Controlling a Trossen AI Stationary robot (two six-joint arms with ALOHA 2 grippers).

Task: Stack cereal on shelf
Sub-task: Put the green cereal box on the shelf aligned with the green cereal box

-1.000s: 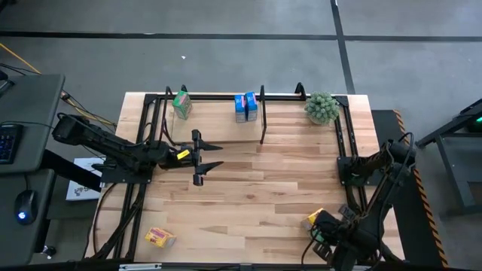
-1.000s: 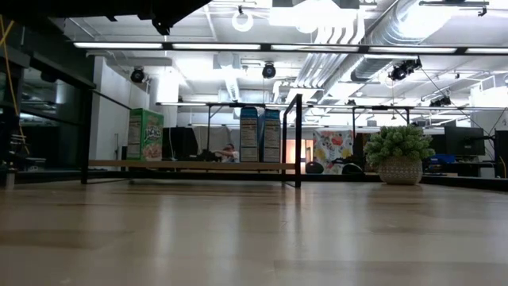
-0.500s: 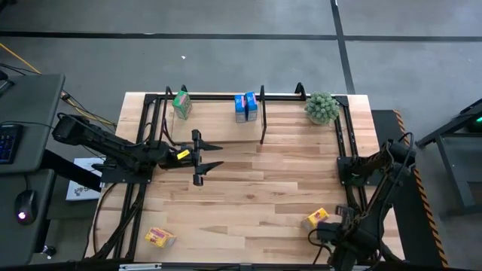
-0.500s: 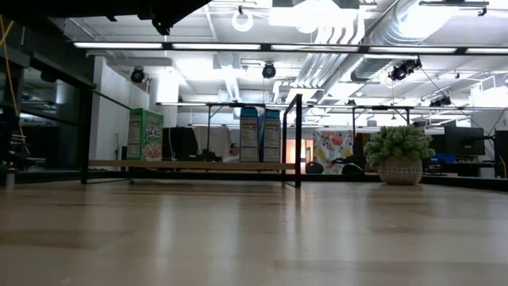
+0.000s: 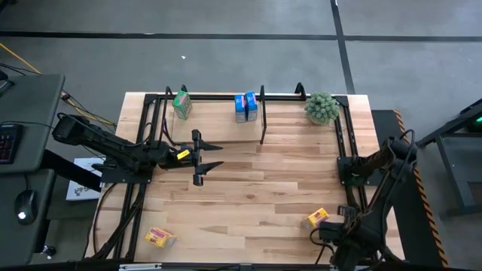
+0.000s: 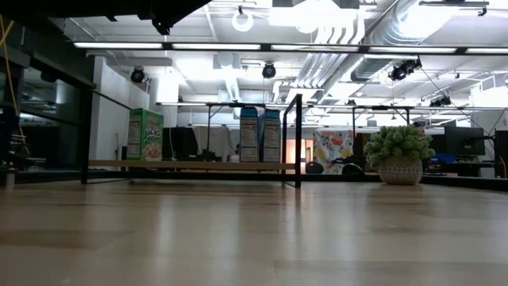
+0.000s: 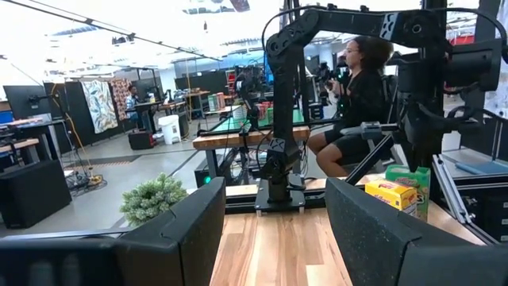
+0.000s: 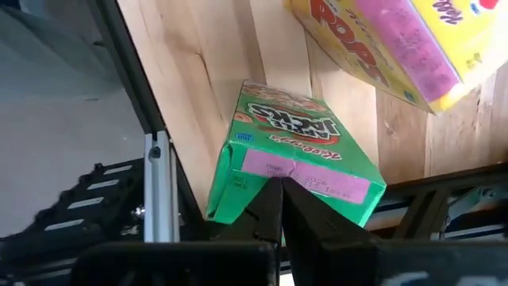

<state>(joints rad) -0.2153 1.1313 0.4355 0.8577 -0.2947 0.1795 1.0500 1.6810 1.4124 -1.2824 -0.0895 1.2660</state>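
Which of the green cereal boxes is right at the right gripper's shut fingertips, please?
The green cereal box by the table's near right corner, beside a yellow box, at the right gripper. The other green box stands upright on the shelf.

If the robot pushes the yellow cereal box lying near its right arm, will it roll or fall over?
Probably neither. The yellow cereal box lies flat on the table, so it has little left to tip, and its flat sides should slide, not roll. It looks like thin cardboard, so it is likely light and might dent if squeezed hard.

A fuzzy green plant (image 5: 321, 108) stands on the wooden tabletop (image 5: 256, 188).
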